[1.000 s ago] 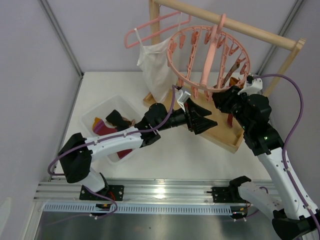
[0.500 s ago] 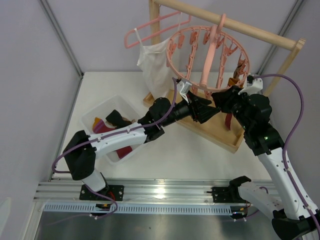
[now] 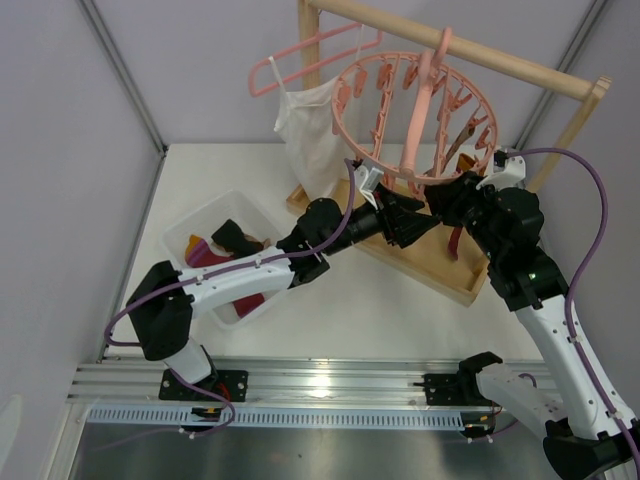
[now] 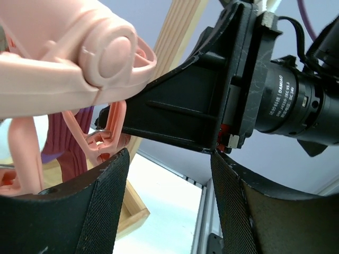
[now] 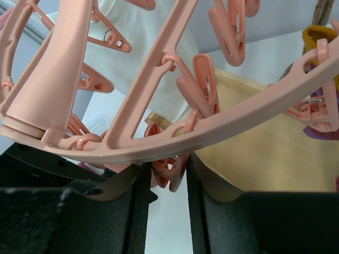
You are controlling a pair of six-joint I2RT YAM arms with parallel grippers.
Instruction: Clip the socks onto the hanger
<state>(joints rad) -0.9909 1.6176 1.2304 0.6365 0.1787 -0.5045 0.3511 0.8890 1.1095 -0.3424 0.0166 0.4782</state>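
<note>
White surface (image 3: 330, 300) carries a bin (image 3: 180, 225) of socks (image 3: 205, 258) at its left edge, nearest the left gripper (image 4: 169, 154), which stands half open and empty just beside the right gripper (image 5: 167, 166), pinched on a clip (image 5: 170, 177) of the hanger (image 3: 417, 120).

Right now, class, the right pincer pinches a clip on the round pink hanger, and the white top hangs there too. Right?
No: the white top hangs from the thin coat hanger, not the round hanger, as the top view shows. The rest stands.
</note>
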